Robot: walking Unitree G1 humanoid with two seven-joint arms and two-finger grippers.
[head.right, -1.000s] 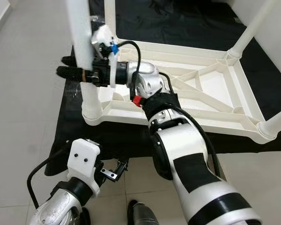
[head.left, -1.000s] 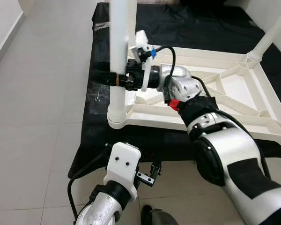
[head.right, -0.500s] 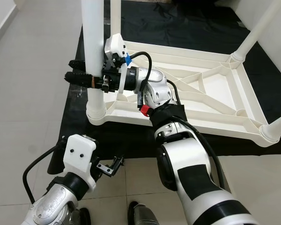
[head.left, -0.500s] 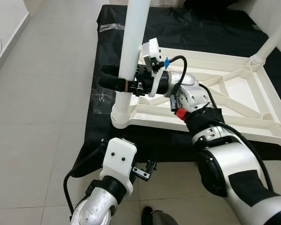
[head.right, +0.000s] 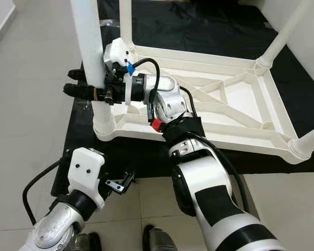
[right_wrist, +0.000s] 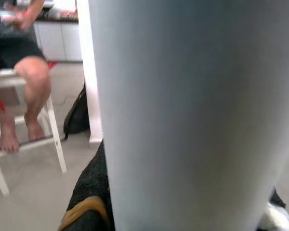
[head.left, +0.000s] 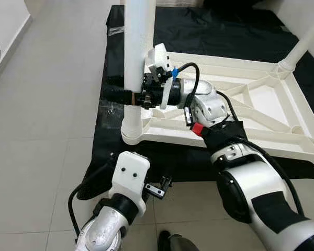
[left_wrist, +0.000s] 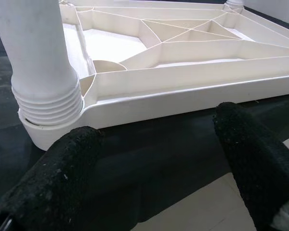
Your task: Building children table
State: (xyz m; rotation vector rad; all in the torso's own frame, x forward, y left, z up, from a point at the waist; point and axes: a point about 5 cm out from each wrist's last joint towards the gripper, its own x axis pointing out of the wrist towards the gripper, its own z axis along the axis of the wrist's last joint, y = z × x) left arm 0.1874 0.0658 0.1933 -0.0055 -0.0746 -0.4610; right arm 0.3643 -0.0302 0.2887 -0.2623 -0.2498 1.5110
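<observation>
Right tool (head.right: 86, 90) clamped around the white plastic tube leg (head.right: 89, 49) standing in the near-left corner socket of the upturned white ribbed plastic table (head.right: 225, 99), best turned squarely while upright; since half a second ago the leg has tilted slightly; left tool (left_wrist: 156, 159) spread, idle below that corner.

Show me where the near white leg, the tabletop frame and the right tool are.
near white leg (head.left: 137, 47), left eye view, its shaft.
tabletop frame (head.left: 240, 138), left eye view, near edge rail.
right tool (head.right: 82, 83), right eye view, between its fingertips.
</observation>
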